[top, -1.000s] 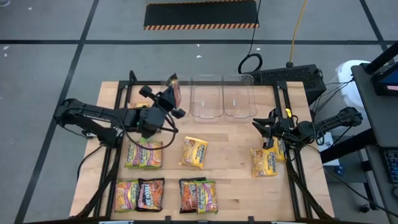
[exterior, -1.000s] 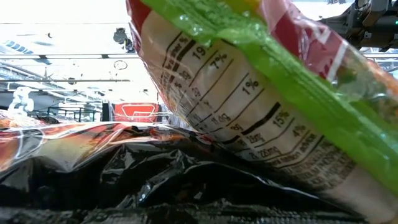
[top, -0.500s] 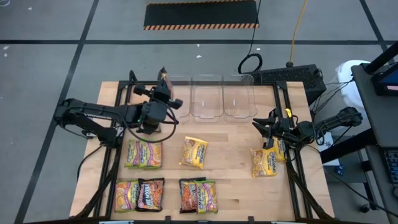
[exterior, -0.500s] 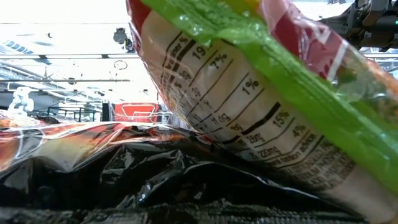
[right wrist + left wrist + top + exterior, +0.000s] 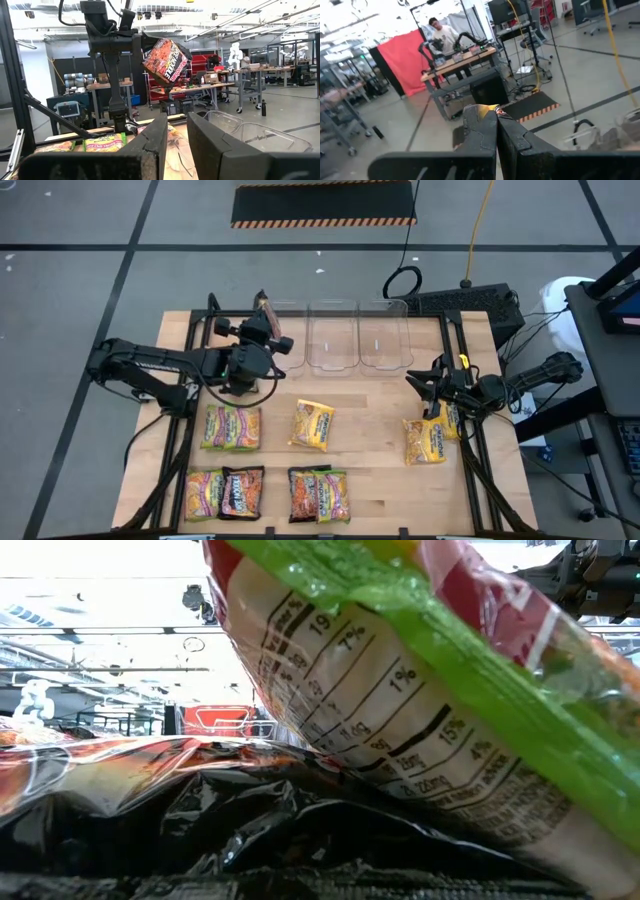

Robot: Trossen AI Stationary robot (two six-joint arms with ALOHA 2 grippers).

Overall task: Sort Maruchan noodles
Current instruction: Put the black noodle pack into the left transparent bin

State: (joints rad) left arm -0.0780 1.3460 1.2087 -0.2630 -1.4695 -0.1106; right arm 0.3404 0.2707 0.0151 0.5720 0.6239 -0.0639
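— Which tool are you working with?
— Your left tool [image 5: 263,315] is pinching shut on a black-and-red packet [image 5: 264,308], holding it edge-up above the tabletop [image 5: 380,440].

— Where is it heading?
— The clear bins [image 5: 358,335] are lying at three o'clock from it, the leftmost just beside it.

— And the right tool [image 5: 428,385]?
— It is waiting part-open and empty, with two yellow packets [image 5: 426,440] at its six o'clock.
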